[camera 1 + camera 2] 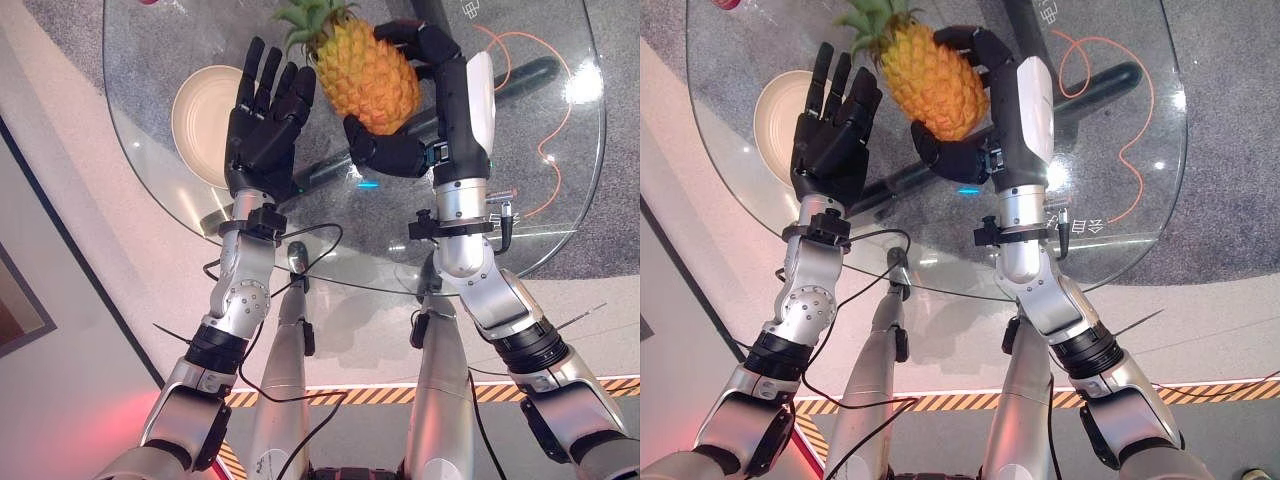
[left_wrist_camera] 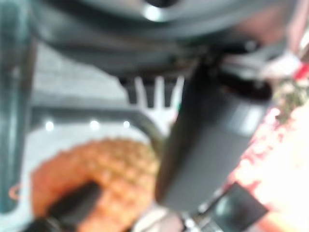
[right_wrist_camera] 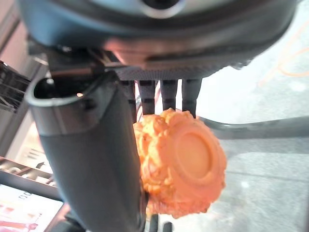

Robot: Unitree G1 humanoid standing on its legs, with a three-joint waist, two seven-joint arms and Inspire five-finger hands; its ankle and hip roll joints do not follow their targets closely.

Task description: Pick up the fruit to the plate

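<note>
**Pineapple was up in the right hand, plate sat off to the left**

So the right hand [image 1: 425, 105] was raised over the round clear glass surface [image 1: 560, 180] with its dark fingers [image 1: 400, 38] curled round the far side of the yellow-orange pineapple with the green leafy crown [image 1: 365, 75] and the thumb hooked under the near side. Solid grip, fruit clamped between them. The pineapple was tilted, crown pointing up and to the robot's left, base down toward the palm. In the right wrist view you could see the round flat butt end of the fruit [image 3: 186, 166] pressed against the thumb, with the fingers lined up behind it.

The left hand [image 1: 262, 125] was held up just beside the pineapple, palm facing it, fingers straight and spread apart, holding nothing. Its fingertips sat close to the leaves, but I couldn't tell if they actually touched.

The shallow cream round plate [image 1: 200, 120] was lying on the glass, partly hidden behind the left hand, with the pineapple to its right and not over it.

Other stuff: a thin orange cable [image 1: 540, 150] squiggled on the grey floor under the glass on the right side, a dark table base bar [image 1: 520, 80] showed through the glass, and a yellow-and-black striped tape line [image 1: 340, 397] ran across the floor nearer the robot.
</note>
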